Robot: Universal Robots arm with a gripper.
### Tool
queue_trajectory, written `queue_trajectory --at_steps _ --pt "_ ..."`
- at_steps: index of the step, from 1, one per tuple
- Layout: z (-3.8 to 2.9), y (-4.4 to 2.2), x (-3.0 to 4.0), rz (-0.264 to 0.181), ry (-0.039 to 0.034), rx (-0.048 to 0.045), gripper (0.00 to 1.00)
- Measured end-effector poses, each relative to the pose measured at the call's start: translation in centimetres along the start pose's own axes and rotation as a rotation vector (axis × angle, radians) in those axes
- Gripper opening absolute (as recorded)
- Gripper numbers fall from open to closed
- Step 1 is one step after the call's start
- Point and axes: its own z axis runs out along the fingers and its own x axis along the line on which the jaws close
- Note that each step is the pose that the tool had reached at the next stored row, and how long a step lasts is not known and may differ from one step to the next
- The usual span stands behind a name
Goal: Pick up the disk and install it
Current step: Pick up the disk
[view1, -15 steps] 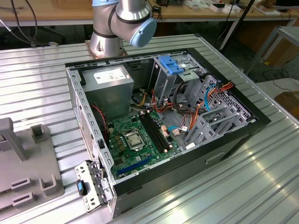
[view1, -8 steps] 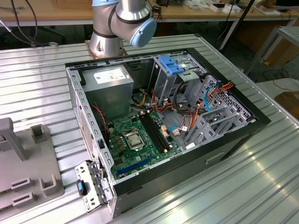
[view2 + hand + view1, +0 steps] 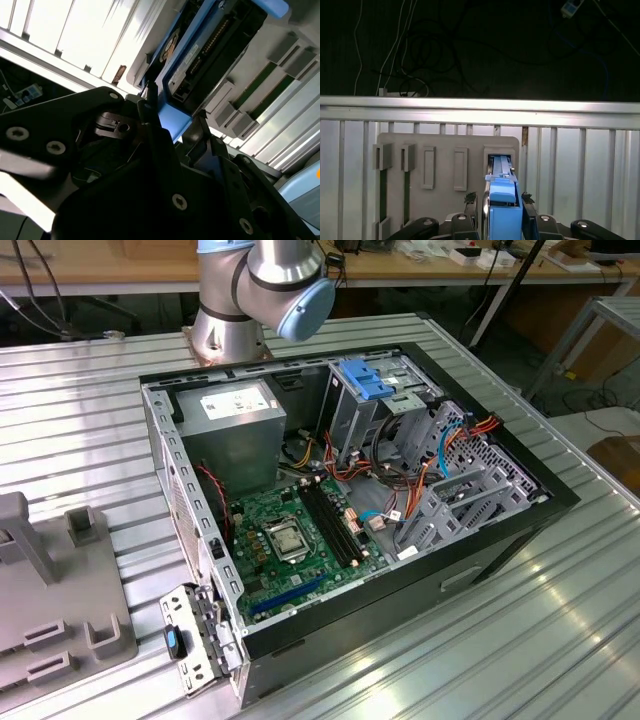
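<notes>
The disk (image 3: 503,210), in its bright blue carrier, stands on edge in a slot of a grey slotted fixture (image 3: 445,145) in the first wrist view. My gripper (image 3: 499,200) has a black finger (image 3: 470,201) close against each side of the carrier and looks shut on it. In the second wrist view the disk (image 3: 200,55) shows its black underside and blue frame, with the gripper (image 3: 175,112) closed around the frame's end. The open computer case (image 3: 160,455) lies on the table in the exterior view.
Inside the case are a green motherboard (image 3: 290,540), a grey power supply (image 3: 235,420) and a drive cage with a pale blue latch (image 3: 365,380). A grey fixture (image 3: 50,600) sits at the exterior view's left. The ribbed metal table (image 3: 500,640) ends just past the slotted fixture.
</notes>
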Motion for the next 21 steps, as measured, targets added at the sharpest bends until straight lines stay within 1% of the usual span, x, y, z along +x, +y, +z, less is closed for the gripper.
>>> queue_trajectory --at_steps 2,12,13,14,19,21 --pt "0.0 0.0 -0.15 0.0 0.0 0.0001 0.45" --pt "0.02 0.0 -0.03 0.0 0.0001 -0.0001 0.45" --pt "0.02 0.01 -0.04 0.0 0.0001 -0.0002 0.44" --pt "0.02 0.0 -0.04 0.0 0.0001 -0.0002 0.38" --pt "0.04 0.0 -0.04 0.001 0.0001 -0.0001 0.37" --pt "0.05 0.0 -0.04 0.009 0.0002 -0.0007 0.37"
